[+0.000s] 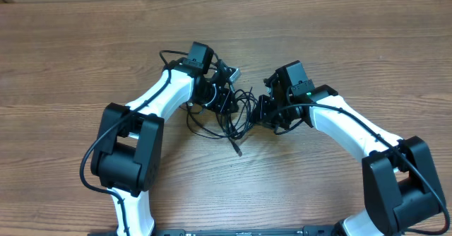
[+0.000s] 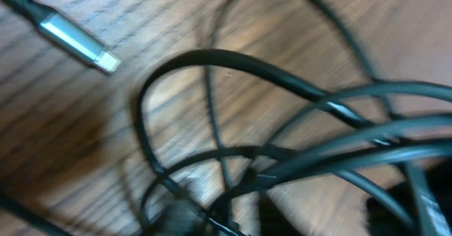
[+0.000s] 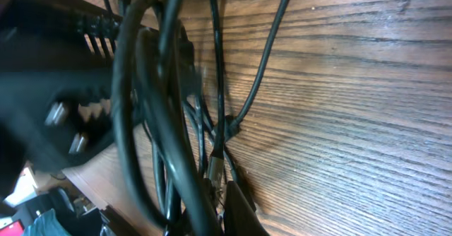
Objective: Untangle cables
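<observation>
My cables (image 1: 236, 116) are one knotted bunch of loops on the wooden desk (image 1: 339, 45), between my left hand (image 1: 219, 95) and right hand (image 1: 267, 112). No cord lies separated yet. The bunch has no single long axis, though one plug end (image 1: 237, 148) trails toward me. My right hand is shut, but I cannot tell whether my left hand is spread or pinching.

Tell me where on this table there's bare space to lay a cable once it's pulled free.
Bare wood runs along the far side of the table, and outside the left arm and the right arm. It is crowded in the middle, where the cables bunch between them.
</observation>
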Motion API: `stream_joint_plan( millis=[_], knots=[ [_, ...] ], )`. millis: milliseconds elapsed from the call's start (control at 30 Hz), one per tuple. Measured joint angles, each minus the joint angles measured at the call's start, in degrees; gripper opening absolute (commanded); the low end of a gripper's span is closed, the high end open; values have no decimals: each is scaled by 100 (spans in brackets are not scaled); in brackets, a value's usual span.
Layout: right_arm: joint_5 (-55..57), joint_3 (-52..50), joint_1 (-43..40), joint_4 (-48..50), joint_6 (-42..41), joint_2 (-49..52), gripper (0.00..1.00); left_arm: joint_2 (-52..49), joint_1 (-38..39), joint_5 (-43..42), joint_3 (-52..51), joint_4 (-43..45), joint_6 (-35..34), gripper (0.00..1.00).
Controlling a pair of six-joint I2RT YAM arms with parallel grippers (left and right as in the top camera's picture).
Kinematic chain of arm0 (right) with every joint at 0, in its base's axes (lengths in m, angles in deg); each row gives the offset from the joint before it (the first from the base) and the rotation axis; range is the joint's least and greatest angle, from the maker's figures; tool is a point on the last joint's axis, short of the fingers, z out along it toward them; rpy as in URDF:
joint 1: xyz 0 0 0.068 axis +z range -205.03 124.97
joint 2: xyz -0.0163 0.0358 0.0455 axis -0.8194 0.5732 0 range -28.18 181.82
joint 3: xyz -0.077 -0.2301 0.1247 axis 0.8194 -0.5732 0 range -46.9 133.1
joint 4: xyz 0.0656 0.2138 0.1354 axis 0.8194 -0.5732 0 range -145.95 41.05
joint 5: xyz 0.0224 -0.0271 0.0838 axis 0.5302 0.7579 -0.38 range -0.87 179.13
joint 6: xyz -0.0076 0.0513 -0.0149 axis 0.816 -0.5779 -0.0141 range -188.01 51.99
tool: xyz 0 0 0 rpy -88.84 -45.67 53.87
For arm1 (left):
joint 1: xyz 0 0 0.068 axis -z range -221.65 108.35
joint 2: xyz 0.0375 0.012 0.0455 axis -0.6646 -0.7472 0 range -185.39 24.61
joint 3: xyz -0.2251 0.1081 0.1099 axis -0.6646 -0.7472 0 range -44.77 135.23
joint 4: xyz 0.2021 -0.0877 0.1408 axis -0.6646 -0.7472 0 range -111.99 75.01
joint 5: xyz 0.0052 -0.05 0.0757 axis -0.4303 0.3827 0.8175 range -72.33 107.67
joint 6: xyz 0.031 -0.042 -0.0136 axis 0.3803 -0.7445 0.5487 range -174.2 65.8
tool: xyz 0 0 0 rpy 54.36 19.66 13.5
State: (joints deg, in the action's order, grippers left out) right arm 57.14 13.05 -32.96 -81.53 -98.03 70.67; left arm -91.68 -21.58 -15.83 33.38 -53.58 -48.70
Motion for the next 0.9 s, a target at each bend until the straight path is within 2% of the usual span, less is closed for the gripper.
stream_joint_plan(
  millis=[200,633,767,900],
  knots=[
    [232,0,0,-111,7,0,4,-9,46,428,0,17,-358,4],
    [2540,11,72,-1165,-66,0,4,-9,-179,199,0,-350,-439,4],
    [3163,35,101,-1368,-90,0,4,-11,-424,70,0,-461,-442,4],
    [4345,4,-13,-1867,-127,0,5,-13,-896,365,0,-503,-481,4]
  ],
)
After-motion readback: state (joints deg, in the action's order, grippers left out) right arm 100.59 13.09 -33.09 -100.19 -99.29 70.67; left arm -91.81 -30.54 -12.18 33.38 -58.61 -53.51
